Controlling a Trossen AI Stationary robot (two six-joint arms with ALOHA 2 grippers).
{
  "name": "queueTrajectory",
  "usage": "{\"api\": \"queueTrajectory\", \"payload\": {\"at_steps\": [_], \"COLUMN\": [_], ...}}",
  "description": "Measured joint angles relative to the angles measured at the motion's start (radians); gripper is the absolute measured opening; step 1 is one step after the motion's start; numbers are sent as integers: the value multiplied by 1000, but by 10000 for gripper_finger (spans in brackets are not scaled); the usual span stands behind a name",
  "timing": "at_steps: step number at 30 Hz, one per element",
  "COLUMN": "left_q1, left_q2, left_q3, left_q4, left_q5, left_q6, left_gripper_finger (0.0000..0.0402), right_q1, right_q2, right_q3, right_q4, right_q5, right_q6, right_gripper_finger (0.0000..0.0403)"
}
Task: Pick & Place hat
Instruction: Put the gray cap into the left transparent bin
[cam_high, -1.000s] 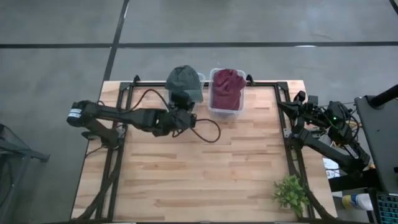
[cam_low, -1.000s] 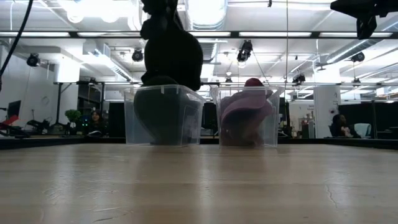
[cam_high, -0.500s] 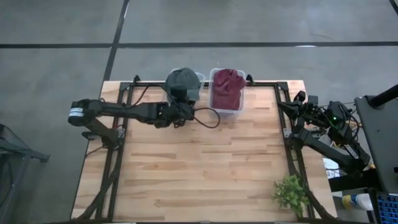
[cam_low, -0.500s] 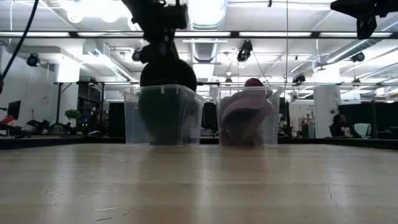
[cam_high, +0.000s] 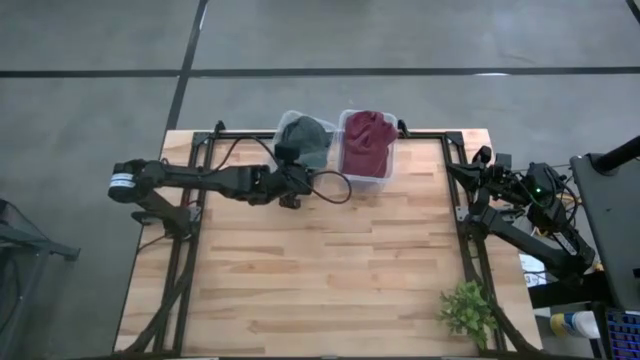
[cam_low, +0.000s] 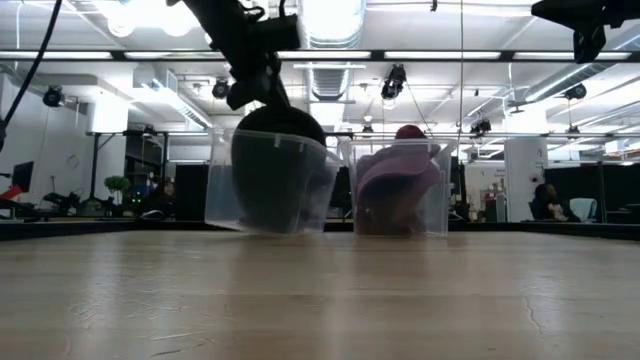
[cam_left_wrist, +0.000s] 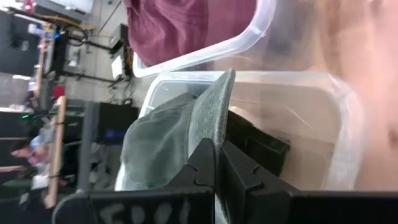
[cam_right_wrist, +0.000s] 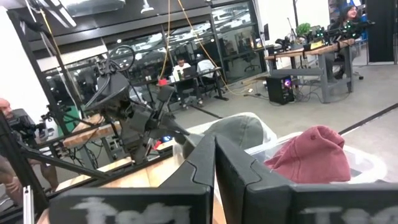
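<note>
High view places the left tool at the near rim of the clear plastic bin at the far edge of the wooden worktop, its fingers closed on the brim of the grey knitted hat, which sits mostly inside that bin. The hat lies directly ahead of the left tool, beside a second clear bin holding a maroon hat, so release appears to be the pending step. The right tool waits closed and empty at the worktop's right edge, well apart.
</note>
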Motion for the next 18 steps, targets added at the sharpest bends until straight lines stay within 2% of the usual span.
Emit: {"api": "queueTrajectory", "payload": {"at_steps": [3,12,18], "left_q1": [14,32,32], "left_q2": [-1,-1,-3], "left_q3": [-5,-9,-9], "left_q4": [4,-15,-14], "left_q5": [23,-84,-108], "left_q6": [-13,-9,-6], "left_gripper_finger": [5,18,21], "right_q1": [0,0,0], "right_q2": [0,0,0], "right_q3": [0,0,0], "right_q4": [0,0,0], "right_q5": [0,0,0], "right_q6": [0,3,4], "right_gripper_finger": [8,8,8]}}
